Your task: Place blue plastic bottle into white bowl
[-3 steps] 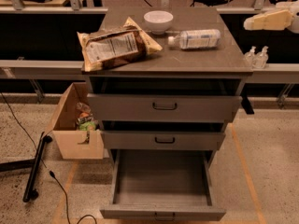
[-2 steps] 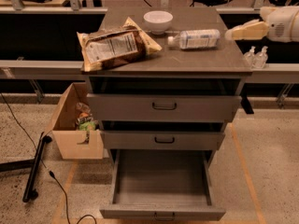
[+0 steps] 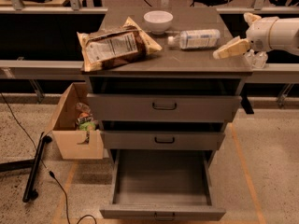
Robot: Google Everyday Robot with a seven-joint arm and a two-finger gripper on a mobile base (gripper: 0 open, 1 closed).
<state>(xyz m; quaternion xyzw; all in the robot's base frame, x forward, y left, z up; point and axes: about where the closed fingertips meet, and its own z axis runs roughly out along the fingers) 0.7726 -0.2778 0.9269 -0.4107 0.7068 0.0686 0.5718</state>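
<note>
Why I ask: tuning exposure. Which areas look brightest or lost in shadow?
Camera view: the white bowl and the gripper, at the right edge of the cabinet top, look brightest; the recess under that top is nearly black.

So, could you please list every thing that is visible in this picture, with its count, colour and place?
grey metal drawer cabinet: one, grey, centre; the lowest of three drawers is pulled open.
brown crinkled snack bag: one, brown, cabinet top, left side.
small round white bowl: one, white, cabinet top, rear centre.
blue plastic bottle: one, clear with a pale label, lying on its side on the cabinet top, right of the bowl.
open cardboard box: one, tan, on the floor left of the cabinet, items inside.
black pole: one, black, on the floor at far left.
gripper: one, tan, over the cabinet's right edge, apart from the bottle.
</note>
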